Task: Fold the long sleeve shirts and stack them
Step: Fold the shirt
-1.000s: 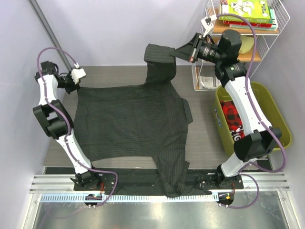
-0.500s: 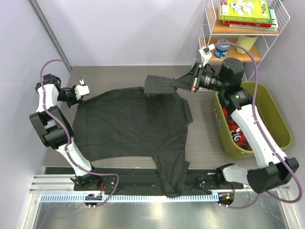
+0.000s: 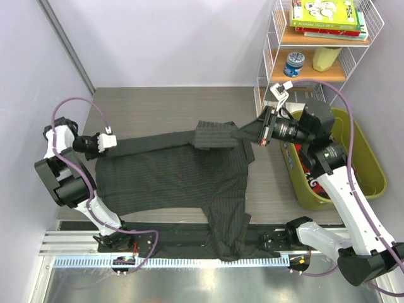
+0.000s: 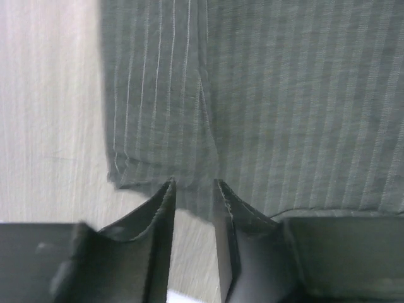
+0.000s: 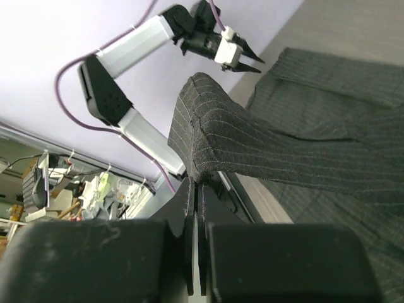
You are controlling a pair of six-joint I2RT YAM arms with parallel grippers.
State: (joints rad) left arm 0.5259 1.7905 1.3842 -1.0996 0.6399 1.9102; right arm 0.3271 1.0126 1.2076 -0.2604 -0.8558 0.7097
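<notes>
My right gripper (image 3: 238,134) is clamped on the lifted far edge of the shirt (image 3: 183,177). My left gripper (image 3: 120,142) is opening and no longer grips the hem. Bare table (image 3: 164,104) shows beyond.

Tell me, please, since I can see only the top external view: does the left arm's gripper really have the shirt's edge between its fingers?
Observer: No. In the left wrist view the left gripper has let go of the hem of the shirt, its fingertips apart, and a crease runs up the cloth from near the fingertips.
Operator: Thank you. Is the right one holding just a single layer?
Observer: In the right wrist view the right gripper is closed tight, fingers almost touching, on a doubled-over fold of cloth that bulges above the fingertips. I cannot count the layers inside it.
</notes>
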